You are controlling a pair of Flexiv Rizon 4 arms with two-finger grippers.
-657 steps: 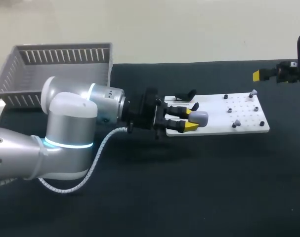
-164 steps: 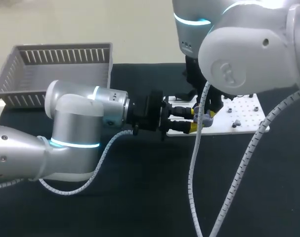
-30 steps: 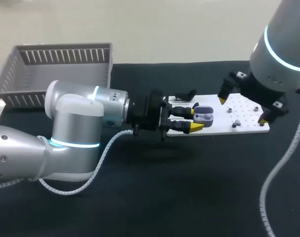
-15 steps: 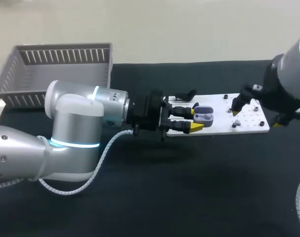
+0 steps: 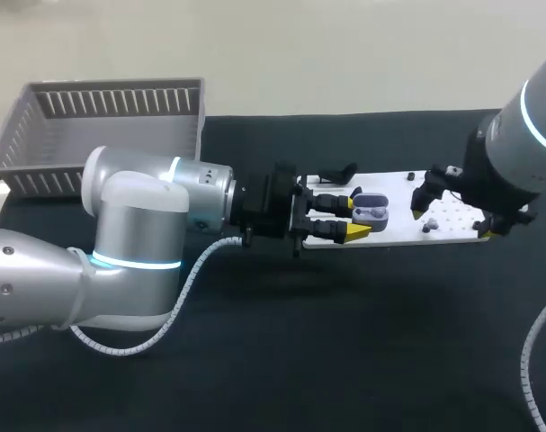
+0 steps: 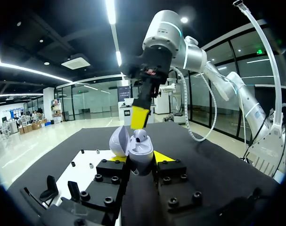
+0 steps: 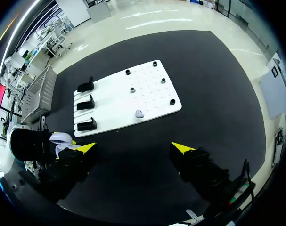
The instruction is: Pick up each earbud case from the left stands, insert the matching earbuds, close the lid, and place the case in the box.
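Observation:
My left gripper (image 5: 355, 214) is shut on a small grey earbud case (image 5: 372, 209) over the left part of the white board (image 5: 394, 236). In the left wrist view the case (image 6: 139, 153) stands between the yellow tips with its lid (image 6: 119, 141) swung open. My right gripper (image 5: 457, 209) hangs open over the board's right end, with nothing in it. In the right wrist view its own gripper (image 7: 134, 149) is spread wide above the table, and one grey earbud (image 7: 139, 113) lies on the board (image 7: 147, 92) ahead of it. The held case (image 7: 62, 139) shows off to the side.
Three black stands (image 7: 86, 102) line the board's left edge, and small pegs (image 7: 163, 80) dot its right half. A grey slatted basket (image 5: 102, 117) sits at the table's back left corner. Black tabletop (image 5: 344, 360) stretches in front of the board.
My right arm has swung in from the right and come down lower over the board's right end. The left arm and the open case have stayed where they were.

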